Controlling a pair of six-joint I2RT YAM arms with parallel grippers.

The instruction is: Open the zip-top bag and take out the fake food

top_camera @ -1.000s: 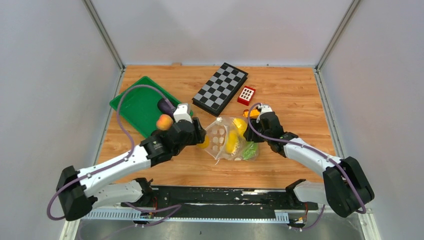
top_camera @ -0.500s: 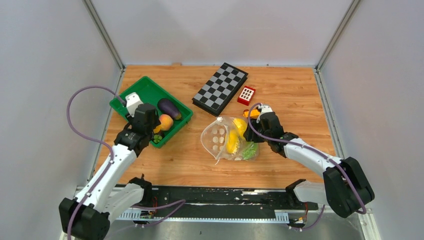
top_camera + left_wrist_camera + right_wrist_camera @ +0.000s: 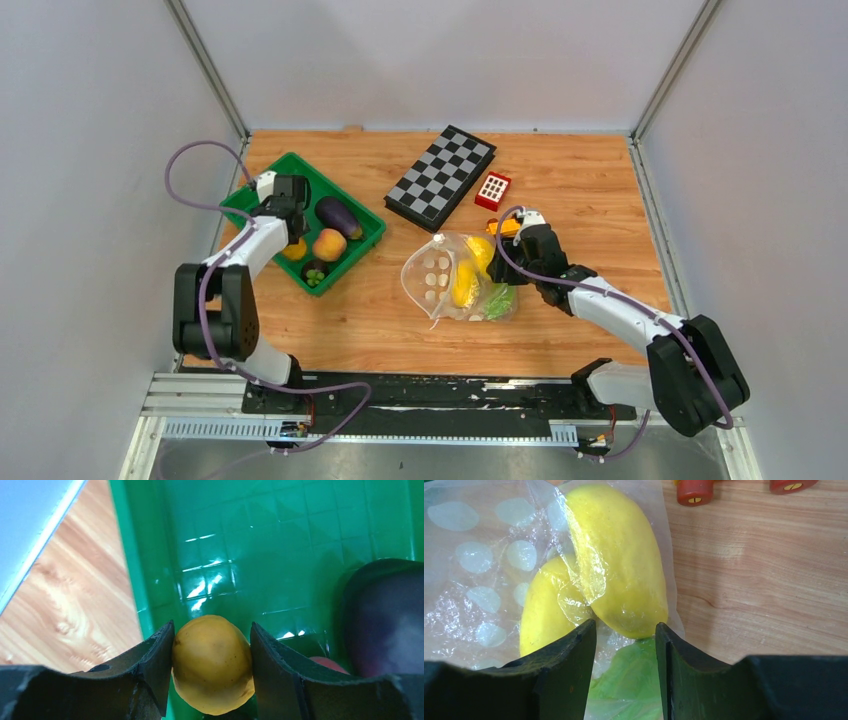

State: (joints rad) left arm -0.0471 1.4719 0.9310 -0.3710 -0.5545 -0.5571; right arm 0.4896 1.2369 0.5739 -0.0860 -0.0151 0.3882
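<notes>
The zip-top bag [image 3: 440,280] lies mid-table, its mouth open toward the left. Inside it are two yellow pieces [image 3: 619,565] and a green leaf [image 3: 624,680]. My right gripper [image 3: 505,270] sits at the bag's right side. In the right wrist view [image 3: 624,625] its jaws are partway open over the plastic and the green piece. My left gripper [image 3: 292,245] is over the green tray [image 3: 325,190], shut on a yellow-orange fruit [image 3: 212,662]. The purple eggplant [image 3: 338,216], the peach [image 3: 329,244] and a small dark piece [image 3: 315,270] lie in the tray.
A chessboard [image 3: 440,177] and a red block with white squares [image 3: 492,190] lie at the back. A yellow toy car [image 3: 507,227] sits just behind the right gripper. The tray's left rim is close to the table's left edge and wall.
My left arm has swung from the bag's mouth to the green tray, carrying the yellow-orange fruit. The right arm and the bag have stayed still.
</notes>
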